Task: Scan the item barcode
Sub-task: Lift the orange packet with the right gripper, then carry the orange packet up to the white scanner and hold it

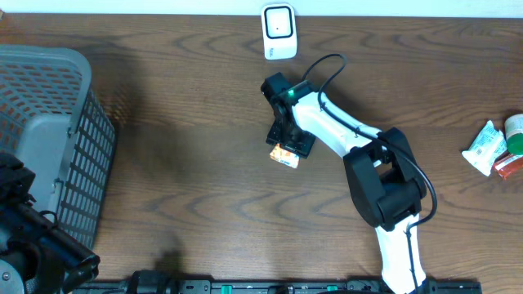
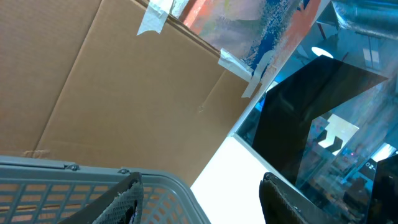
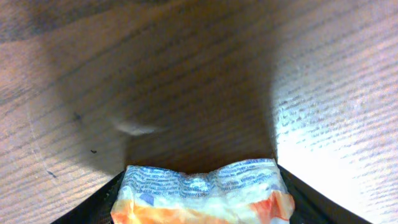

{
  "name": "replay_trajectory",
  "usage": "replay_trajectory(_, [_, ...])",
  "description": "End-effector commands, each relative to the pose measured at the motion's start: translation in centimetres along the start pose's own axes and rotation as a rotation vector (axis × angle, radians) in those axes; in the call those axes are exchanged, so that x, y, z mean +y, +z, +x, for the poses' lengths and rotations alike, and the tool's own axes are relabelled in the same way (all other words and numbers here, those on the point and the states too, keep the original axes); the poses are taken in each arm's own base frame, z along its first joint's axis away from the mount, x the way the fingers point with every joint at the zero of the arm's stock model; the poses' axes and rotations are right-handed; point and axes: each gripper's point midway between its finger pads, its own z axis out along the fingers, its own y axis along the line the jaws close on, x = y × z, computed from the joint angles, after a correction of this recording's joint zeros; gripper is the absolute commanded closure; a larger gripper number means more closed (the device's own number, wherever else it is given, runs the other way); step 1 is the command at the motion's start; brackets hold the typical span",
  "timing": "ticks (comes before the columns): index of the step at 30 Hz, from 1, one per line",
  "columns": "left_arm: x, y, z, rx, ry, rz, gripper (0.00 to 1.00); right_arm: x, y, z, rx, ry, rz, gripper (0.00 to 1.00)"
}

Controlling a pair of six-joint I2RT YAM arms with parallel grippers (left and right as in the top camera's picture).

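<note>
Basket (image 1: 94,163) sitting far left on tabletop (image 1: 188,180), scanner (image 1: 279,31) standing back centre, packet (image 1: 285,156) lying mid-tabletop, other packets (image 1: 484,148) lying far right.

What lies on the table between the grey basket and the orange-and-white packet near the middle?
Nothing. In the overhead view, the stretch between the basket and the packet is bare wooden tabletop.

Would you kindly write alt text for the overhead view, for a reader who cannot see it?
The right gripper sits over a small orange-and-white packet at the middle of a wooden table. A white scanner stands beyond it; a grey basket is at left.
</note>
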Motion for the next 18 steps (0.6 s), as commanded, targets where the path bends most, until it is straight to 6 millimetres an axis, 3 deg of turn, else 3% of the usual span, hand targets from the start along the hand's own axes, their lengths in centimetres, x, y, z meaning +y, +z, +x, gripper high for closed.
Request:
replay_trajectory(1, [0.0,0.0,-0.1,-0.002,-0.008,-0.001,0.39,-0.2,0.5,-2.1,-0.001,-0.139,0.024,0.43])
replay_trajectory(8, [0.0,0.0,-0.1,-0.002,-0.008,-0.001,0.39,1.6,-6.5,-6.0,-0.148,-0.215,0.014,0.43])
replay_trajectory(18, [0.0,0.0,-0.1,-0.002,-0.008,-0.001,0.39,4.4,-17.5,-9.7,-0.400,-0.286,-0.084,0.43])
